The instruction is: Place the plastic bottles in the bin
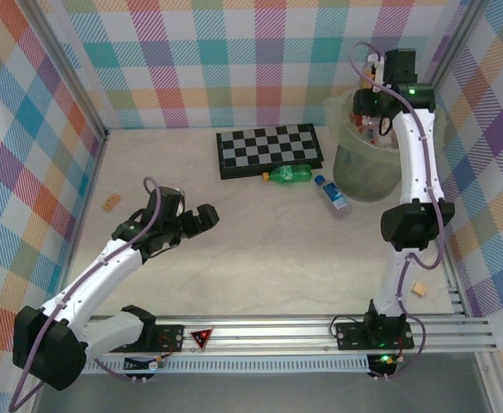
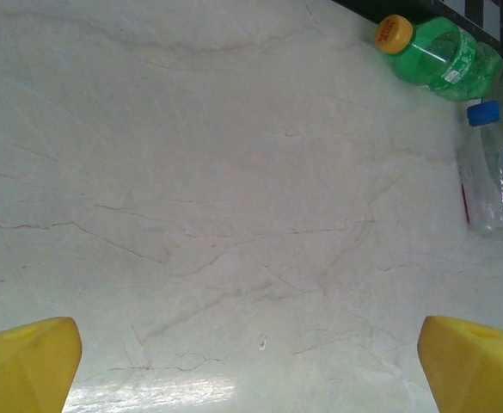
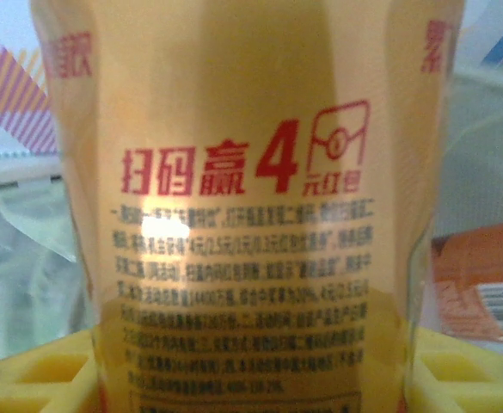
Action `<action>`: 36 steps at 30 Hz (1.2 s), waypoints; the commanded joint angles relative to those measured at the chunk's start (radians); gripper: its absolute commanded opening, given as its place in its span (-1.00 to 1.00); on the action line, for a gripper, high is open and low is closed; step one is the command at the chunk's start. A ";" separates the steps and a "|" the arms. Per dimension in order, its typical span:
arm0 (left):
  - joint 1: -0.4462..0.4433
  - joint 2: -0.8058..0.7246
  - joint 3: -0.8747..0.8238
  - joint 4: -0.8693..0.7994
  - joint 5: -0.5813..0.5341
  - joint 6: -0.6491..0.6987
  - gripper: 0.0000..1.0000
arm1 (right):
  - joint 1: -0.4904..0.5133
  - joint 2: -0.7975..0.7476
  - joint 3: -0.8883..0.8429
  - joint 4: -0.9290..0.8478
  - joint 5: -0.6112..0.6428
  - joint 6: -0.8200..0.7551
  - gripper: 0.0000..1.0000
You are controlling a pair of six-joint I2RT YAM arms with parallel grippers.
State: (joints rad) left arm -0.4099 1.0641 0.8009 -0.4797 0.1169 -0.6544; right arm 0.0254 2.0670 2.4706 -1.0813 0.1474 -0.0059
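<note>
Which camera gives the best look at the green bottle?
The left wrist view: the green bottle is close, its orange cap and label plain. The top view shows it small, lying on its side beside the checkerboard.

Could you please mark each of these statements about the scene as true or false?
1. The green bottle lies on the table beside the checkerboard. True.
2. The left tool is shut on a bottle. False: it is open and holds nothing.
3. The right tool grips a yellow-labelled bottle at the bin. True.
4. The clear bottle with the blue cap is inside the bin. False: it lies on the table next to the bin.
</note>
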 commanded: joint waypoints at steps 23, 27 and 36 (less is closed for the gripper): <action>0.010 0.018 0.000 0.001 0.004 0.009 1.00 | -0.015 -0.010 0.036 0.057 0.011 0.009 0.55; 0.010 0.009 -0.002 -0.007 -0.005 0.009 1.00 | -0.020 0.018 0.040 0.084 0.011 0.009 0.31; 0.010 0.015 -0.002 -0.001 0.001 0.011 1.00 | -0.021 0.011 -0.114 0.061 0.012 0.001 -0.01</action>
State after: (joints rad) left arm -0.4099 1.0863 0.8009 -0.4911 0.1135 -0.6544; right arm 0.0120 2.0804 2.4420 -1.0138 0.1570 -0.0048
